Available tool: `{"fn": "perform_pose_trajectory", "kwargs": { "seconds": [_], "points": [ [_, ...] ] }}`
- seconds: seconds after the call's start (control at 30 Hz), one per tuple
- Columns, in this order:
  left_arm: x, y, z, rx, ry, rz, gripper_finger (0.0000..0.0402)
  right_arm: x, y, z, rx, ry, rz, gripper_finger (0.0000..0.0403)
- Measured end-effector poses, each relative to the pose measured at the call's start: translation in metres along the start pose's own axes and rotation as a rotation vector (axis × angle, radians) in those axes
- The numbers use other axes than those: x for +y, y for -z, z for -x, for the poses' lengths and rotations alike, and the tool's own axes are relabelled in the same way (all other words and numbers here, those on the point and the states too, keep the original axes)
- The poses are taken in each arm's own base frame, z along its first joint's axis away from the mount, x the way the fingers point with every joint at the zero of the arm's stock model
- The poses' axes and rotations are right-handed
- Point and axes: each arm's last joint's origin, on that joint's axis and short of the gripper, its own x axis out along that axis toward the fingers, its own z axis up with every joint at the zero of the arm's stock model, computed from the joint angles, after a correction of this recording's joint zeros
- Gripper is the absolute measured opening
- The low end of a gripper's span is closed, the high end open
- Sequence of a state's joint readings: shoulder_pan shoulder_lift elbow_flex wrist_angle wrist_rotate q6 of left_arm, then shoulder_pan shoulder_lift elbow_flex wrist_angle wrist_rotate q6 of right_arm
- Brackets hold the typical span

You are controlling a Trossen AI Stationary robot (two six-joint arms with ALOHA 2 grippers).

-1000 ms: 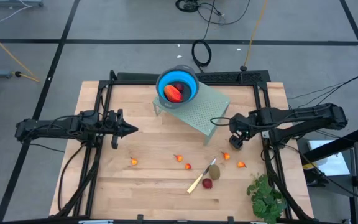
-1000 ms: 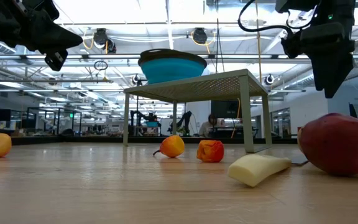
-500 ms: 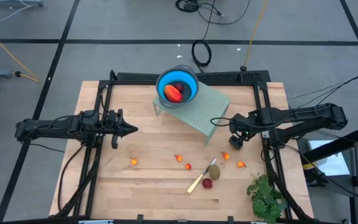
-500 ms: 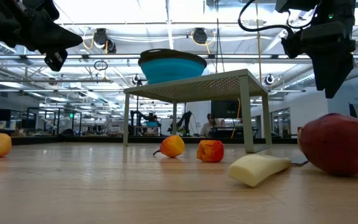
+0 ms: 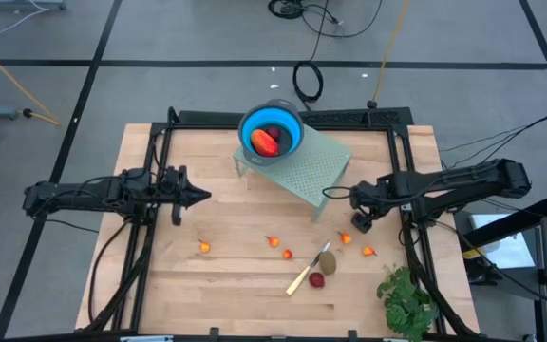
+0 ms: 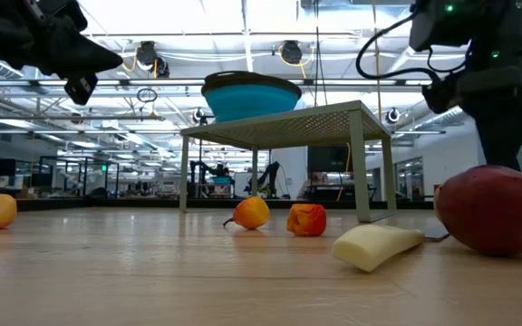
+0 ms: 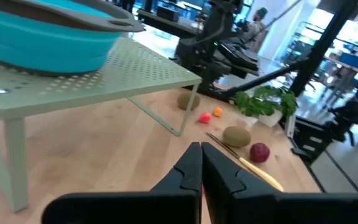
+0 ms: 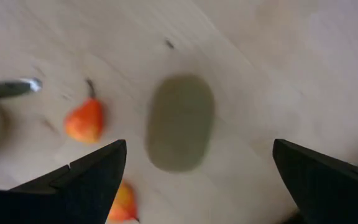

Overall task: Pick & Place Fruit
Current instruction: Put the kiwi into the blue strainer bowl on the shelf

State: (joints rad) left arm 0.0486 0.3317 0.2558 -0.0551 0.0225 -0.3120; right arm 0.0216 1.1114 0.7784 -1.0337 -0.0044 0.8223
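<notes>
**Right gripper lined up over a brownish-green oval**

The brownish-green oval [image 8: 180, 122] lies on the table just under the right gripper [image 8: 197, 168], whose fingers are spread wide to either side of it in the right wrist view. In the high view this sits right of centre, near the rack's lower corner, the gripper [image 5: 362, 222] covering the fruit. To do this well, I judge it should come straight down, keep the oval centred between the fingers, and close across its narrow width so it does not roll.

A tiny orange-red fruit [image 8: 84, 121] lies beside it. Lower centre lie a second oval [image 5: 327, 260], a dark red ball [image 5: 317, 280] and the knife [image 5: 302, 277].

The blue bowl [image 5: 271, 132], upper centre on the green rack [image 5: 307, 171], already holds red fruit.

The left gripper [image 5: 198, 198] waits at left, fingers pressed together.

The wooden table [image 5: 226, 285] stands on a grey floor with cables; a leafy bunch [image 5: 406, 296] sits lower right.
</notes>
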Motion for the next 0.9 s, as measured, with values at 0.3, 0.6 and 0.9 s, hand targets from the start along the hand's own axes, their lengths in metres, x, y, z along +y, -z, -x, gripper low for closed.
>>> {"fn": "perform_pose_trajectory", "kwargs": {
  "seconds": [0.3, 0.6, 0.9],
  "points": [
    [0.0, -0.001, 0.0, -0.008, -0.006, 0.016, 0.0019, -0.005, 0.004, -0.017, 0.007, 0.007, -0.006, 0.0396],
    [0.0, -0.001, 0.0, -0.007, -0.005, 0.031, 0.0002, -0.007, 0.007, -0.034, 0.002, -0.035, -0.003, 0.0396],
    [0.0, -0.001, 0.0, -0.009, -0.007, 0.048, 0.002, -0.014, 0.014, -0.054, -0.002, -0.041, -0.02, 0.0396]
  ]
}}
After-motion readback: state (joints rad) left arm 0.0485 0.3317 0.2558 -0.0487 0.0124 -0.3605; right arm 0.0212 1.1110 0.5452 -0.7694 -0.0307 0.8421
